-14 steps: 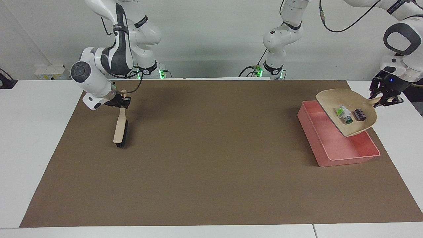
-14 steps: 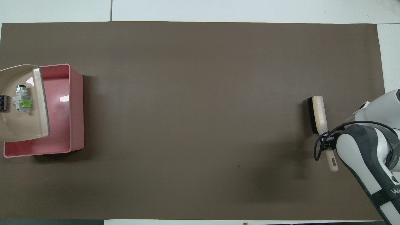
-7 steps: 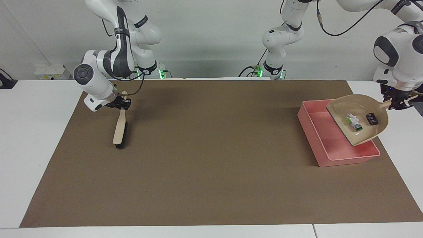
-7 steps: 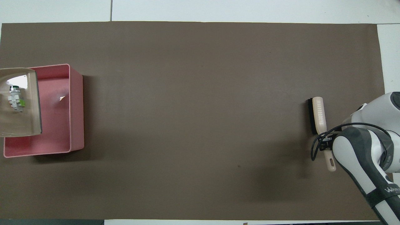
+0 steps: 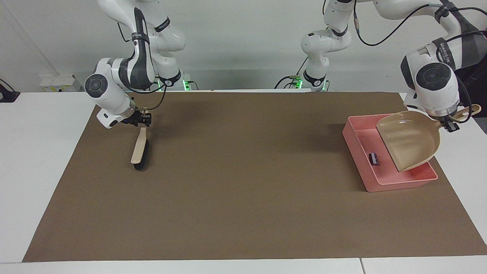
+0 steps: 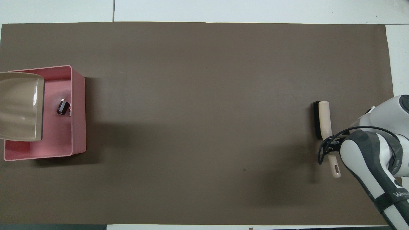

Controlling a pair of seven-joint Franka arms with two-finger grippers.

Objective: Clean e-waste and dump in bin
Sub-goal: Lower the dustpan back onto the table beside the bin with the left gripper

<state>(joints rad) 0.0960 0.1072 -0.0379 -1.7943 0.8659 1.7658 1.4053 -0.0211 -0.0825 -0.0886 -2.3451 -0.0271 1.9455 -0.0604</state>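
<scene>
The pink bin (image 5: 365, 179) (image 6: 78, 111) stands on the mat at the left arm's end of the table. A small black block of e-waste (image 5: 374, 158) (image 6: 63, 107) lies on its floor. Above the bin, the beige dustpan (image 5: 409, 140) (image 6: 19, 107) hangs steeply tilted with nothing in it. My left gripper (image 5: 449, 125) is shut on its handle. My right gripper (image 5: 141, 121) (image 6: 334, 147) is at the handle of the beige brush (image 5: 139, 150) (image 6: 320, 119), which rests on the mat.
A brown mat (image 5: 243, 198) covers most of the white table. The bin stands close to the mat's edge at the left arm's end, the brush near the right arm's end.
The left arm tipped the dustpan steeper and both bits slid off it; the black block now lies in the bin. The brush rolled about its handle and settled on the mat.
</scene>
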